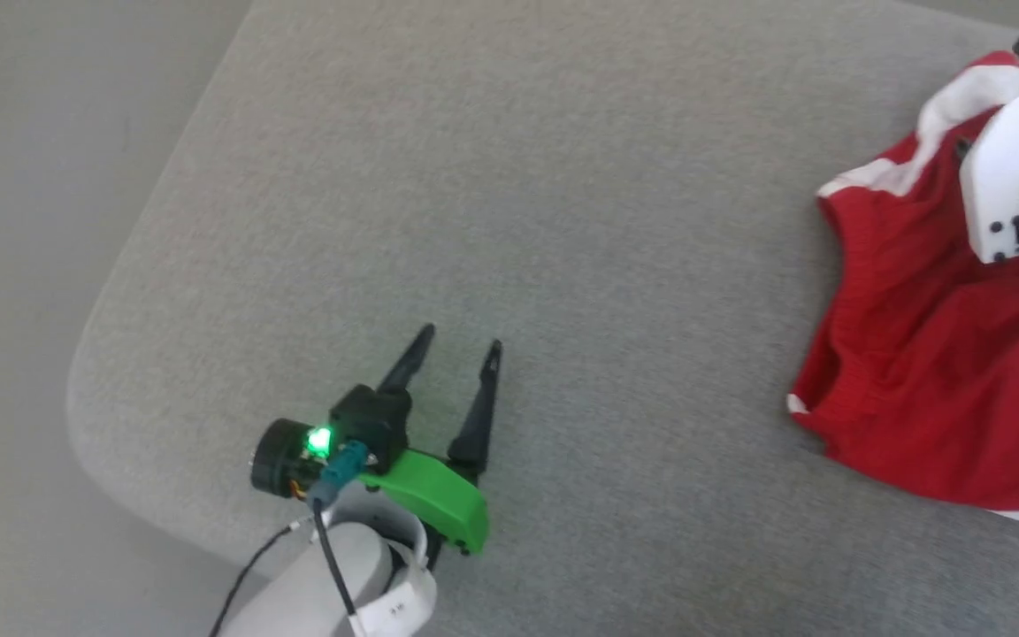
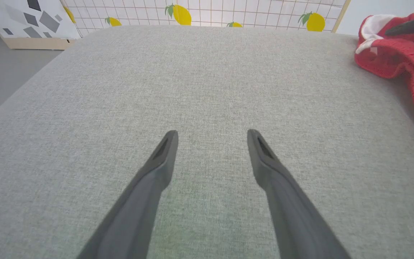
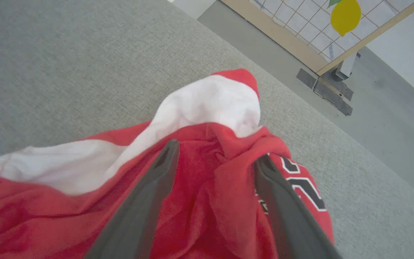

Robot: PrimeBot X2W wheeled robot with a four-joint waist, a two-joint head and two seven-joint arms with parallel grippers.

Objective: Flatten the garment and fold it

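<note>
– So where's the garment [image 1: 925, 389] sitting?
– Far right of the cushion [image 1: 563, 177], crumpled, under my right gripper [image 3: 217, 150]. Its fingers [image 3: 146, 201] are spread and straddle a raised fold [image 3: 228, 172], with nothing pinched. My left gripper [image 1: 460, 337] is spread wide too, hovering over bare cushion, well apart from the cloth.
– How will it handle?
– Light, limp, a bit stretchy, I'd say. It'll drag and bunch rather than slide flat. I'd take it by a hem corner or the waistband, one gripper each side, and pull it taut.
– Which view do you trust?
– Head view gives me the outline and the gathered edge facing left, but my arm [image 1: 1005, 177] covers part of it. Right wrist gives the white stripe [image 3: 207, 104] heaped on top and the numerals [image 3: 309, 192] by the right finger. Left wrist catches the mesh edge from low down, with a dark fingertip [image 2: 412, 24] above it.
</note>
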